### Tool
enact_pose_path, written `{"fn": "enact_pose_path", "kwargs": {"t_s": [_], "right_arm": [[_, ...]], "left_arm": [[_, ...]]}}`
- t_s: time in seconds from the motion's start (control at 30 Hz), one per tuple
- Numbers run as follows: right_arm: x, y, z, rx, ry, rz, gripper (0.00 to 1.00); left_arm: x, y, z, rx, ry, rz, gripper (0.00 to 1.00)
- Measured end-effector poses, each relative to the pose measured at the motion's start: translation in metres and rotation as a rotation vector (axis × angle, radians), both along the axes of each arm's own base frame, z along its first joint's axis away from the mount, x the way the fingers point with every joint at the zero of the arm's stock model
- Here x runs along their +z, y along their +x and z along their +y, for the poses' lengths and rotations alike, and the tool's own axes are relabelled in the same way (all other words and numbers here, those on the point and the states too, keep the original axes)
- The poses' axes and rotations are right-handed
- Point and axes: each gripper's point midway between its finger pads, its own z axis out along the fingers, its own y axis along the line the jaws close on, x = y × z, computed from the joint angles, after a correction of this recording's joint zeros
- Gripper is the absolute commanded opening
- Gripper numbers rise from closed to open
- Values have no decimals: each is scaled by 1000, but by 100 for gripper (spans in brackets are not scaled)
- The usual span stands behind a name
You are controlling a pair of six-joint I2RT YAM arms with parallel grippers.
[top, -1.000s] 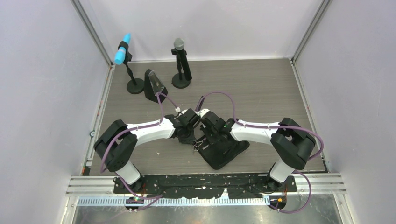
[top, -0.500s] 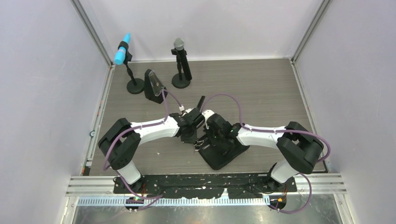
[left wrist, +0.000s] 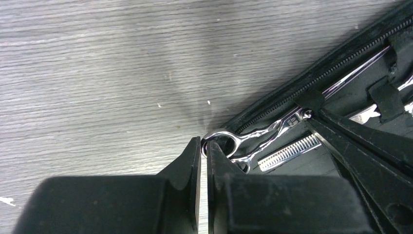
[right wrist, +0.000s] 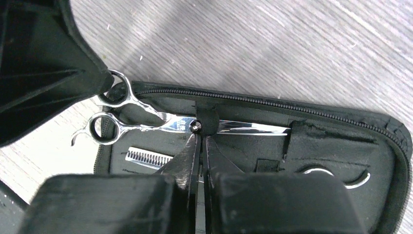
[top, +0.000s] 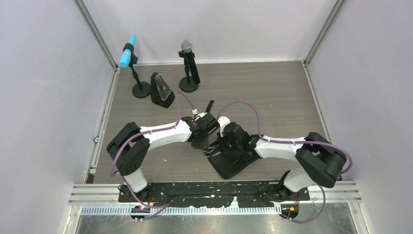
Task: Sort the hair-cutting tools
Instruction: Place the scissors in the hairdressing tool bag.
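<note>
**Desk:** What fills the frame?

**Photographer:** A grey wood-grain table [top: 272,97]. The left arm [top: 160,134] and right arm [top: 282,144] bend inward from its near edge. They meet over an open black zippered pouch [top: 234,165] lying near the front centre.

**Desk:** And the grippers?

**Photographer:** The left gripper [left wrist: 203,146] sits at the pouch's left edge. Its fingers are closed to a sliver on a finger ring of the plain-bladed scissors [right wrist: 160,121]. The right gripper [right wrist: 199,139] points down into the pouch, its fingers nearly touching. Its tips are at the elastic strap [right wrist: 203,119] crossing the scissors' pivot, and whether they pinch that strap cannot be told.

**Desk:** Where are the tools?

**Photographer:** The plain-bladed scissors lie along the zip inside the pouch, blades under the strap, both rings jutting past the pouch's edge. The toothed scissors [right wrist: 146,157] lie just beside them, further in, mostly hidden behind the right gripper's fingers
</note>
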Motion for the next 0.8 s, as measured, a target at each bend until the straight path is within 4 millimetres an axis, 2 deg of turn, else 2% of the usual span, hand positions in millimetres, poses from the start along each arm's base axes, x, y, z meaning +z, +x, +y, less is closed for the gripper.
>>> {"fn": "enact_pose_path", "kwargs": {"t_s": [0.27, 0.53, 0.8], "right_arm": [[2, -5, -9, -29, 37, 8, 5], [21, -3, -9, -52, 116, -30, 5], [18, -7, -4, -21, 134, -4, 5]], "left_arm": [[-2, 1, -8, -11, -11, 23, 0], [-11, -2, -7, -10, 4, 51, 0], [-11, -4, -3, -9, 20, 61, 0]]}}
